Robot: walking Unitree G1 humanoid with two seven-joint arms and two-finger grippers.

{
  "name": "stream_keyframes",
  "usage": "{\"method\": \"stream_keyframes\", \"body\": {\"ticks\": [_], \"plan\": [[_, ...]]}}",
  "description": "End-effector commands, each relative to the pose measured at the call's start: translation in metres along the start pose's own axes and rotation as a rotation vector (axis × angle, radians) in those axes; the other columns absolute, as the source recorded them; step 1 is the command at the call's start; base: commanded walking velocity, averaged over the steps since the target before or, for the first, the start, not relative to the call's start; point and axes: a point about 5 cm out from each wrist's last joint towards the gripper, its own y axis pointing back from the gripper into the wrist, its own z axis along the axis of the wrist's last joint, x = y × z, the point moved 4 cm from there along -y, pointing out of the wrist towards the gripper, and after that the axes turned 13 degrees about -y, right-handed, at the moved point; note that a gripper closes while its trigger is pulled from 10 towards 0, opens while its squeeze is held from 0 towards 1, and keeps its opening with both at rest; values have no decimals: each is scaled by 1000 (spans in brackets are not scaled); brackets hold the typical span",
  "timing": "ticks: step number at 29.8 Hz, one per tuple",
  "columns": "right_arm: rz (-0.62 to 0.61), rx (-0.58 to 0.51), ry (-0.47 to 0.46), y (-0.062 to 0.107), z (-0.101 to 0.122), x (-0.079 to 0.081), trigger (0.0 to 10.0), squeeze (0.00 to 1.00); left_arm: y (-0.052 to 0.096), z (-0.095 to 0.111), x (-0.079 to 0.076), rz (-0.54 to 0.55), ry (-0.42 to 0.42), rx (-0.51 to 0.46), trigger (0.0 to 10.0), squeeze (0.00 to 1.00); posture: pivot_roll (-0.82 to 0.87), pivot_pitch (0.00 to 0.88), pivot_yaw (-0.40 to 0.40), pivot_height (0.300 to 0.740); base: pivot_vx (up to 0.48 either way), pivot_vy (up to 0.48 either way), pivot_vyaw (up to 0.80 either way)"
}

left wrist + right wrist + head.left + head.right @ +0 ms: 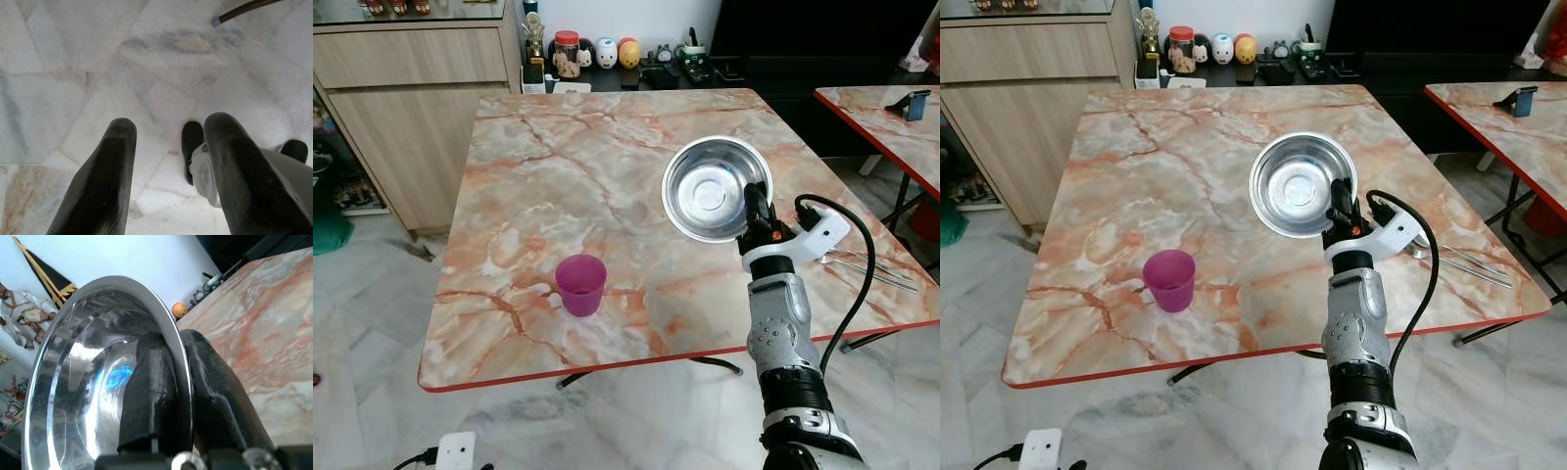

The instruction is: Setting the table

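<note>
above the surface [607, 176], right of the cup [580, 284], the right tool [756, 211] pinches the bowl [715, 188] by its near rim, one finger inside, one outside, probably so it sets down flat. the left tool [168, 171] hangs released over the floor.

Shiny steel bowl [710, 188] tilted above the marble table [558, 176]; purple cup [580, 284] upright

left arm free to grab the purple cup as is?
Probably yes. The left gripper hangs open over the floor, holding nothing. The purple cup stands alone near the table's front edge on the robot's left, nothing beside it. The right gripper, shut on the steel bowl, is well clear.
</note>
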Motion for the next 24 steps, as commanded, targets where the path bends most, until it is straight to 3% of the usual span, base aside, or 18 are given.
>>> {"method": "stream_keyframes", "body": {"ticks": [1,7,24], "plan": [[17,-27,37,-2,7,5,10000,0,2,-11,-2,-8,-6,40,10000,0,17,0,-61,740,0,-262,800],[47,-20,43,-3,5,11,10000,0,2,-11,-3,-13,-16,40,10000,0,16,0,-60,740,0,-454,641],[57,-30,58,-6,7,18,10000,0,-2,1,-5,-29,-55,21,10000,0,9,0,-57,740,0,-472,0]]}}
